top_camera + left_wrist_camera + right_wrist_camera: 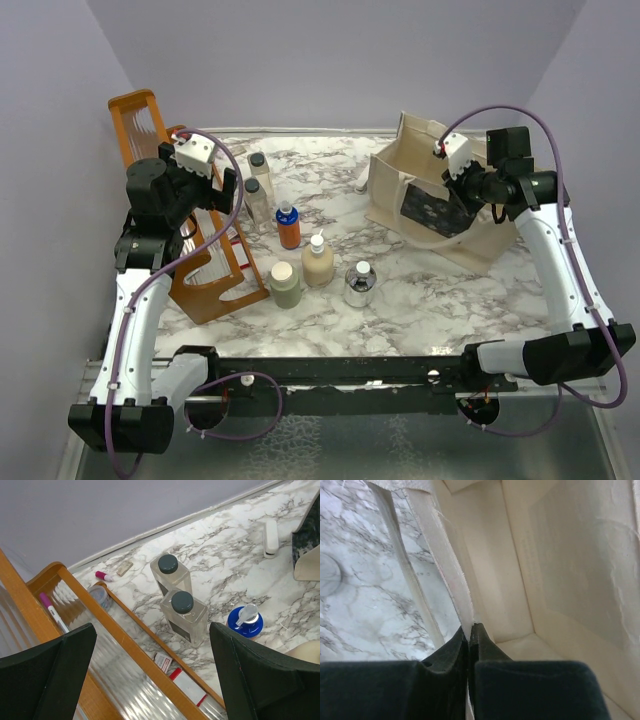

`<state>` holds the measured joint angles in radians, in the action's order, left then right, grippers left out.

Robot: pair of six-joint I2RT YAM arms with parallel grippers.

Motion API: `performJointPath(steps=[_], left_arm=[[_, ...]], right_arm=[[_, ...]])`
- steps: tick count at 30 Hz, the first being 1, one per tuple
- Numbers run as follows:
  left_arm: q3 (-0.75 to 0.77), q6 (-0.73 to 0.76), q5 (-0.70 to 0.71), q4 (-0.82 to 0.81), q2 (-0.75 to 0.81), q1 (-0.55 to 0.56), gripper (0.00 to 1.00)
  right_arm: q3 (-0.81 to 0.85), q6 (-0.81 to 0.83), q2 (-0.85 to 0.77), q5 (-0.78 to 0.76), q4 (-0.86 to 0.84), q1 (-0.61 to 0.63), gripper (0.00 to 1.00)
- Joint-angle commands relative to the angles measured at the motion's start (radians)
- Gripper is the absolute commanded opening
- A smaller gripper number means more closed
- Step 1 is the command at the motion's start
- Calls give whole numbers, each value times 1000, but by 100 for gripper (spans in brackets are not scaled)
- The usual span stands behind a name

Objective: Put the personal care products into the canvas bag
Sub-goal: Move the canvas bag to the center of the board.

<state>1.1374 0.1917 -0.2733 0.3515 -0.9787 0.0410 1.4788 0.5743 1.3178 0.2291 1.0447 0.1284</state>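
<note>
**Left claw over the clear bottles, right claw on the bag rim**

Pale lavender walls close in a marble-patterned table [440, 290]. The canvas bag [420, 190] sits at its far right, dark panel facing the arms. The orange wooden rack [200, 270] stands along the left. All six bottles stand upright between them, none yet in the bag. Two clear bottles [171, 575] are farthest back, beside the rack. The orange bottle [288, 226] is next, then the beige pump bottle [318, 262], the olive-grey bottle [284, 284] and the silvery bottle [359, 285].

The right gripper [469, 630] is pressed together on the bag's cloth rim, with the interior in view beyond it. The left gripper [151, 635] is spread wide and empty, looking down on the clear pair. The nearer one [184, 615] lies just ahead, right of centre between the fingers, its long axis vertical. The left arm is plainly closer, so I judge the next grasp to be its job. The bag lies well to the right.
</note>
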Motion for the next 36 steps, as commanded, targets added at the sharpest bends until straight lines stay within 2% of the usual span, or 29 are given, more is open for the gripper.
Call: performJointPath(steps=[1, 9, 20, 25, 30, 34, 36], left_arm=[[12, 4, -57, 6, -12, -2, 99], [18, 22, -61, 32, -36, 21, 99], [52, 53, -64, 107, -84, 66, 99], [84, 50, -58, 124, -114, 71, 99], [151, 59, -56, 151, -156, 78, 99], [169, 39, -40, 145, -170, 80, 99], [172, 18, -29, 138, -169, 80, 99]], right_arm=[[46, -162, 8, 60, 34, -6, 1], [34, -297, 12, 46, 20, 22, 1], [48, -379, -7, 180, -99, 87, 4], [41, -392, -10, 238, -141, 125, 15], [55, -382, -22, 265, -185, 147, 35], [108, -362, -35, 247, -223, 165, 45], [137, -357, -33, 241, -246, 181, 56]])
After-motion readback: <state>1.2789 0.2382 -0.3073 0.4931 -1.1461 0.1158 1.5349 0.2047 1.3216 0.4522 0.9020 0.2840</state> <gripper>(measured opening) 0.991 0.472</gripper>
